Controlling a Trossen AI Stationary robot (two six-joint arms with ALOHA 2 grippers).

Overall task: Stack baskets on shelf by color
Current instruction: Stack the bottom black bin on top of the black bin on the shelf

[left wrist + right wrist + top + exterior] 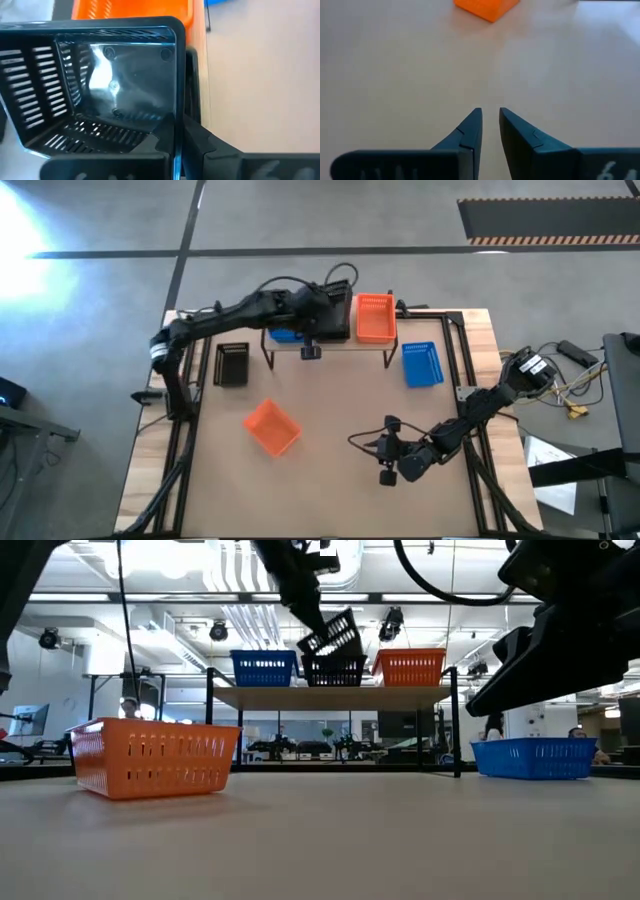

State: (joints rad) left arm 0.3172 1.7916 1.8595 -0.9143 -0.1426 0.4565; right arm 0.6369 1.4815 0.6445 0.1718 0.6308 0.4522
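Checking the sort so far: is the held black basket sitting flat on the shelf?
No, the black basket hangs tilted above the shelf.

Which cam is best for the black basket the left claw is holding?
Low view: the black basket hangs tilted above the shelf, over another black one. Left wrist view shows only its inside, filling the left part of the frame. High view: the arm mostly covers it. Right wrist view: not visible.

You can see the left gripper's fingers in the left wrist view, clamped on the wall of the tilted black basket it holds. Beyond that basket, an orange basket shows only as a cropped strip. In the low view, the right gripper's arm is cut off.
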